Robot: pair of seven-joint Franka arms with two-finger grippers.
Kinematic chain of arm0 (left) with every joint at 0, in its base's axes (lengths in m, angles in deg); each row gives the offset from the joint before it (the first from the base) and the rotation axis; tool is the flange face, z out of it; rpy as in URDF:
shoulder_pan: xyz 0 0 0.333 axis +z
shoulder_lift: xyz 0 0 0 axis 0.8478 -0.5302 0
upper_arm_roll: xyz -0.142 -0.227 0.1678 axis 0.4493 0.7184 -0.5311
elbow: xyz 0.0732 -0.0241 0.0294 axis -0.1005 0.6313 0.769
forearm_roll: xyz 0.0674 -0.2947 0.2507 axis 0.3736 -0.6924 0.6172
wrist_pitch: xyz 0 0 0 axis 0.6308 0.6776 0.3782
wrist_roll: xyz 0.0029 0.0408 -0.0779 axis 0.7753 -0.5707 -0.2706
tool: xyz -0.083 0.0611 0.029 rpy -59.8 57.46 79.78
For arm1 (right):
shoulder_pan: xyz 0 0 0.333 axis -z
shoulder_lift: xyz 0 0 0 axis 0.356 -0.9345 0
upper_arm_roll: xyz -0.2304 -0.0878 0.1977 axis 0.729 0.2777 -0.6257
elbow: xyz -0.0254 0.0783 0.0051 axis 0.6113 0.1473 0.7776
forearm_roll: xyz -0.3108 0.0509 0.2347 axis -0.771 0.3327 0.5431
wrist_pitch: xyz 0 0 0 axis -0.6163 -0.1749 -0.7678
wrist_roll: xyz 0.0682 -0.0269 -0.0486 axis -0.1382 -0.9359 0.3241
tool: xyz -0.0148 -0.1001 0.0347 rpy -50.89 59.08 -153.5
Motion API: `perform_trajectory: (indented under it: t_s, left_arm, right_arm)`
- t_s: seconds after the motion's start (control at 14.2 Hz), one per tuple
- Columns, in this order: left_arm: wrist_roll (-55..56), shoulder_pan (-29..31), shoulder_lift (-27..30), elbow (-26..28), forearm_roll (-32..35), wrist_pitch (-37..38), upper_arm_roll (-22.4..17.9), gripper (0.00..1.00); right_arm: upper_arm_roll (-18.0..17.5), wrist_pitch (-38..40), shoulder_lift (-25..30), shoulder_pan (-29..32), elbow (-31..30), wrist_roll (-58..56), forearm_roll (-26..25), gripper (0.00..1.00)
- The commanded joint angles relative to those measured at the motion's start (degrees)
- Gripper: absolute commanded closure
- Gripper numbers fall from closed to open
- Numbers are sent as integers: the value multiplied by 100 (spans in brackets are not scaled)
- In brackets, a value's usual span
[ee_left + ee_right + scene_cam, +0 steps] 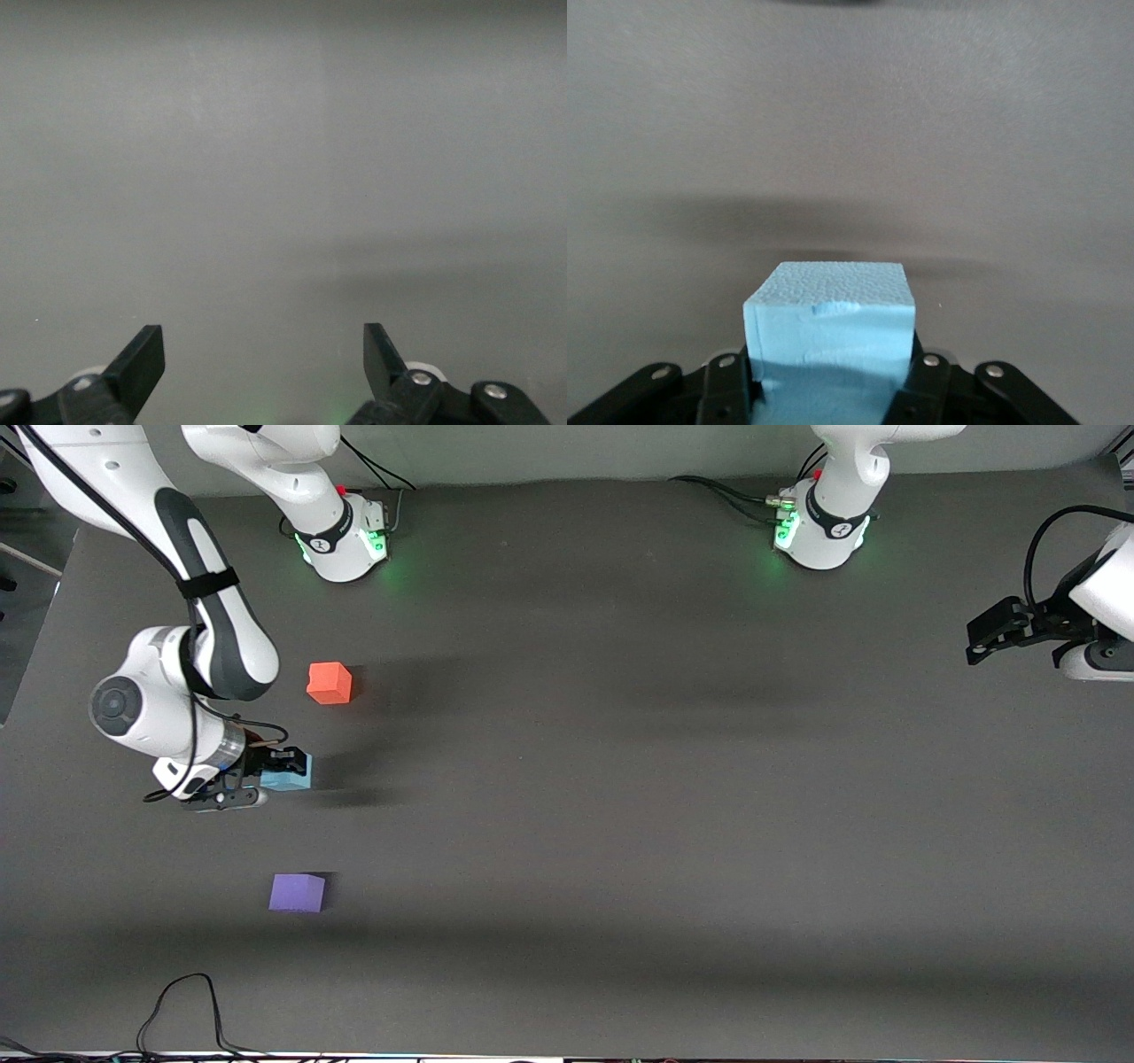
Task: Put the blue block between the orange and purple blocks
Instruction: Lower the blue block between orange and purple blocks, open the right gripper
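Observation:
My right gripper point(270, 779) is shut on the light blue block point(291, 781), low over the dark table toward the right arm's end. In the right wrist view the blue block point(828, 341) fills the space between the fingers of the right gripper point(828, 390). The orange block point(330, 683) sits on the table farther from the front camera than the spot under the held block. The purple block point(297, 892) sits nearer to the camera than that spot. My left gripper point(983, 638) waits open at the left arm's end, and in its wrist view the left gripper point(264, 354) shows only bare table.
The two arm bases point(345, 540) point(819, 531) stand along the table's farthest edge. A black cable point(182, 1001) loops onto the table at its nearest edge, toward the right arm's end. Dark table surface point(620, 779) stretches between the blocks and the left arm's end.

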Motion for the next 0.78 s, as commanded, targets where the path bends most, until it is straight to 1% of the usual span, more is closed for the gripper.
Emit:
perform_trajectory:
  t_s: [0.0, 0.14, 0.35, 0.42, 0.49, 0.56, 0.64, 0.71]
  left_arm:
    - [-85, -51, 87, 36, -26, 43, -38, 0]
    - [-85, -51, 87, 36, -26, 43, -38, 0]
    - [-85, -51, 87, 36, -26, 34, -38, 0]
    - [-85, -59, 79, 36, -26, 34, -38, 0]
    - [-85, -51, 87, 36, -26, 34, -38, 0]
    - [-85, -51, 79, 36, -26, 34, -38, 0]
    - [-85, -51, 79, 36, -26, 43, -38, 0]
    - [-85, -51, 79, 36, -26, 43, -38, 0]
  right_arm:
    - [-86, -516, -272, 73, -123, -98, -76, 91]
    - [-86, -841, -457, 64, -194, -89, -76, 91]
    - [-86, -1027, -642, 55, -186, -2, -76, 91]
    - [-95, -1054, -651, 46, -185, 68, -76, 87]
    - [-182, -1054, -660, 55, -185, 173, -76, 83]
    - [-209, -1054, -703, 55, -185, 313, -76, 72]
    - [-226, -1054, -712, 46, -168, 419, -76, 57]
    - [-244, -1054, -721, 46, -159, 507, -76, 31]
